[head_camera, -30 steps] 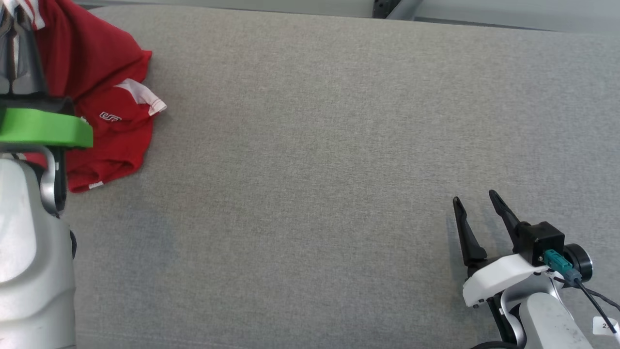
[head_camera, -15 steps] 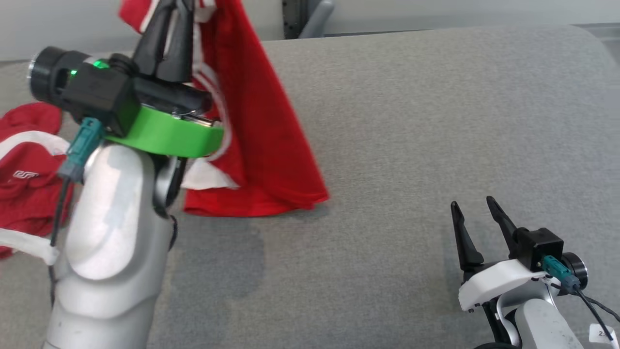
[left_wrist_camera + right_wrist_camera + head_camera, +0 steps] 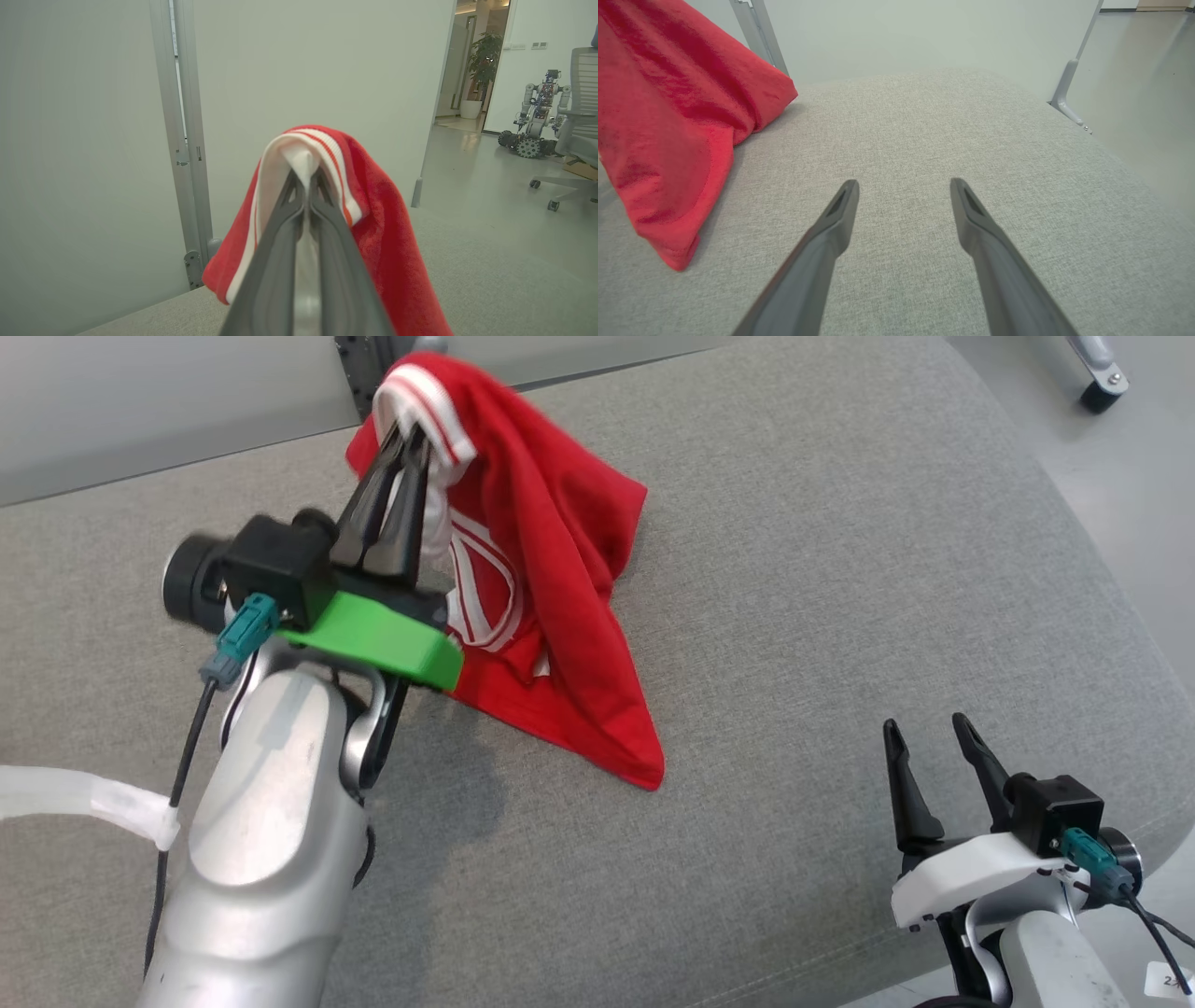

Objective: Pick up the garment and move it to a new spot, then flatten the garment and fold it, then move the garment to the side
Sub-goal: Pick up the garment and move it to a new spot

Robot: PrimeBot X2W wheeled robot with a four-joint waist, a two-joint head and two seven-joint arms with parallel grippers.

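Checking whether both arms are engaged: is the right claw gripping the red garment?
No: the right claw stands open over the grey surface, clear of the red garment off to one side.

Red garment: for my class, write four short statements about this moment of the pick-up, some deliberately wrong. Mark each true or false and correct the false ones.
1. The left gripper is shut on the red garment. True.
2. The right gripper holds a corner of the garment. False: it is open and empty above the grey cushion.
3. The garment's lower edge touches the cushion. True.
4. The garment lies flat and folded. False: it hangs bunched from the left gripper.
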